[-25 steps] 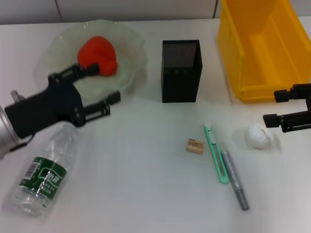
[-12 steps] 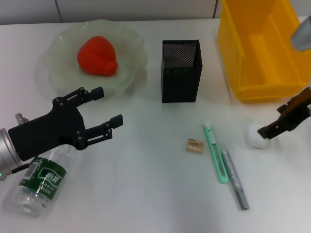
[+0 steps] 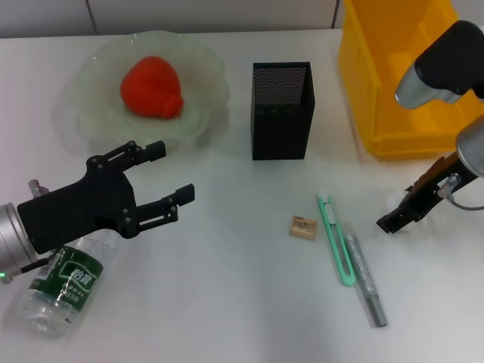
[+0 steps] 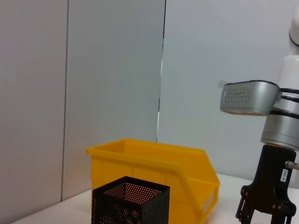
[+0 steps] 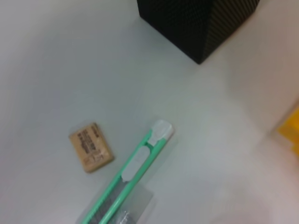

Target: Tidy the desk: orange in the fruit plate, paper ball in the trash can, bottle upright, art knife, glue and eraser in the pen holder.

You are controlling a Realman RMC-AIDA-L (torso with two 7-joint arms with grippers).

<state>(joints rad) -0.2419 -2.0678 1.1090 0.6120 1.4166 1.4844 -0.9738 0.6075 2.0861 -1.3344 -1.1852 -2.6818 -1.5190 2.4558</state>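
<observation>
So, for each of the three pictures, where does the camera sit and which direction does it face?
Head view: above the desk, facing down; both arms show, left tool, right tool.
Left wrist view: low, facing across the desk at the yellow bin; the right arm shows.
Right wrist view: above the eraser and art knife, facing down; no arm shows.
All three show the pen holder.

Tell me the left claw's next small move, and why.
Probably draw the left claw back and down toward the water bottle. The claw is open and empty, reaching past the bottle, which lies on its side under that arm. The orange already sits in the fruit plate. The right claw hangs low, right of the art knife.
</observation>
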